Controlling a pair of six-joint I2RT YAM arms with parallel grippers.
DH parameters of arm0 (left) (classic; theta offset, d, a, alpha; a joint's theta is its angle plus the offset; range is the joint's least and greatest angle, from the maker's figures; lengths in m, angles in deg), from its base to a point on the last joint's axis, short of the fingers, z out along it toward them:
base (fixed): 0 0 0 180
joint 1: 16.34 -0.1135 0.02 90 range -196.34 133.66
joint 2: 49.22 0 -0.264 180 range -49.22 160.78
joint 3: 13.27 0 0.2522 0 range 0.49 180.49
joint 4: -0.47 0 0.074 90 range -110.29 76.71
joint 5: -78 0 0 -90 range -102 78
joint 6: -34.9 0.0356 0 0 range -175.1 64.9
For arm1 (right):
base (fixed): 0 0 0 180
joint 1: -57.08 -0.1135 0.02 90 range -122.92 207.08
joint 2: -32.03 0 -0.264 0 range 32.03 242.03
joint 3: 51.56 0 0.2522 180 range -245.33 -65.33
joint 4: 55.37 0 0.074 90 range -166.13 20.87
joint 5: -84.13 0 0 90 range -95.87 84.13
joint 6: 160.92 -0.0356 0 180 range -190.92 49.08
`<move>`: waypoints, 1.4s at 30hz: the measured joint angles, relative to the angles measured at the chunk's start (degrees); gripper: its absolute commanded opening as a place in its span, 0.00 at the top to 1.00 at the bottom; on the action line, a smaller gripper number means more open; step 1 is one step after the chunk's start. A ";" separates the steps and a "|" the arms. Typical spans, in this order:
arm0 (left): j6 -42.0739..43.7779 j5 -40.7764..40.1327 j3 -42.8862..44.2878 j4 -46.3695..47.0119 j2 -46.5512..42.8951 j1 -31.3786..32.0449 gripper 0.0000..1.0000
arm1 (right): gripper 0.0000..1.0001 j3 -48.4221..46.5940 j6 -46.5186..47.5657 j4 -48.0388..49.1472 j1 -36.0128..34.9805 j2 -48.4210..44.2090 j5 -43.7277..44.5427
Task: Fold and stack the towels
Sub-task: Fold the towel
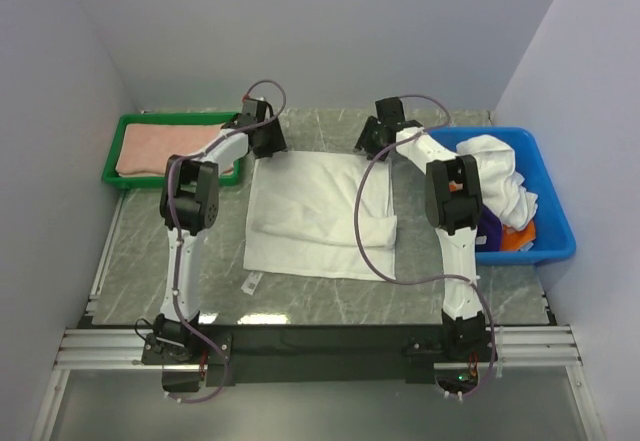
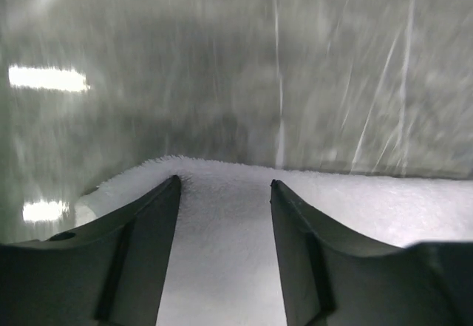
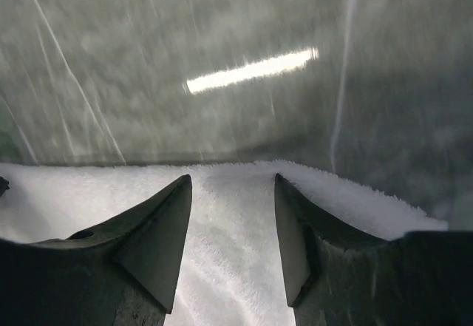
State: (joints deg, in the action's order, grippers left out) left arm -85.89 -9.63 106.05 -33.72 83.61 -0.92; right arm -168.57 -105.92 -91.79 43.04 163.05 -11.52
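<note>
A white towel (image 1: 310,211) lies on the marble table, with its near part folded into a thicker band. My left gripper (image 1: 268,145) is open over the towel's far left corner. In the left wrist view its fingers (image 2: 224,182) straddle the towel's edge (image 2: 222,252). My right gripper (image 1: 372,141) is open over the far right corner. In the right wrist view it (image 3: 233,178) straddles the towel's edge (image 3: 229,267). Neither holds the cloth. A folded pink towel (image 1: 165,146) lies in the green tray (image 1: 112,156).
A blue bin (image 1: 555,211) at the right holds crumpled white towels (image 1: 495,166) plus purple and orange cloth. The grey walls close in the back and sides. The towel's label sticks out at its near left corner (image 1: 251,283).
</note>
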 measured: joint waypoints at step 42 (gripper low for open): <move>5.27 -13.70 -53.40 -1.97 -70.99 0.94 0.08 | 0.33 33.35 22.23 -3.69 -1.20 -30.36 -5.35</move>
State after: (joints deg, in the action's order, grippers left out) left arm -80.62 -23.33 52.65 -35.68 12.62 0.02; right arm -135.21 -83.69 -95.48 41.84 132.69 -16.87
